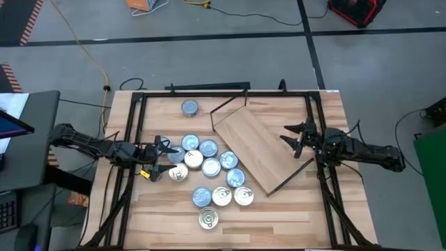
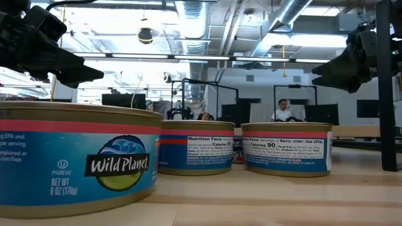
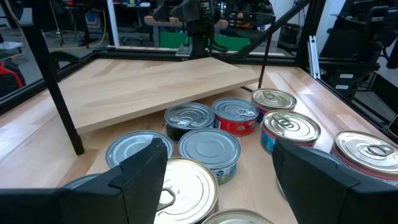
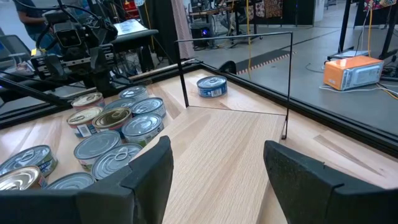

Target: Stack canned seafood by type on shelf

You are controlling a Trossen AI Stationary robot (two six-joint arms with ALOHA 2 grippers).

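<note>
A light-wood rectangular shelf board [image 1: 259,145] with a thin dark metal frame lies askew on the pale plank tabletop [image 1: 293,213], right of centre, one upright of its wire frame [image 4: 185,74] standing at the corner nearest the tabletop's far edge. Against the board's left side sits a tight cluster of small flat round seafood tins [image 1: 209,167] with shiny silver pull-tab lids; thirteen can be counted from above, some with blue sides, one with a red band [image 3: 236,118], several with pale or gold sides. A fourteenth, a lone blue-labelled tin [image 1: 189,107], sits apart near the far edge, left of centre.

The left tool [image 1: 162,148] hangs at the cluster's left side, its two dark fingers spread and holding nothing, the nearest silver lids directly ahead between them in the wrist view. The right tool [image 1: 291,137] hovers over the board's right end, its fingers likewise spread and empty, bare smooth wood below them.

A black tube frame [image 1: 209,93] runs round the tabletop's edges. At table height, a blue-and-red tin printed "Wild Planet" [image 2: 78,160] fills the foreground, with two more labelled tins [image 2: 286,149] behind it. A seated person [image 2: 282,111] shows in the workshop beyond, under exposed ceiling ducts. On the grey floor past the far edge lie a yellow cable [image 1: 83,49] and a red-and-black case [image 1: 357,10].
</note>
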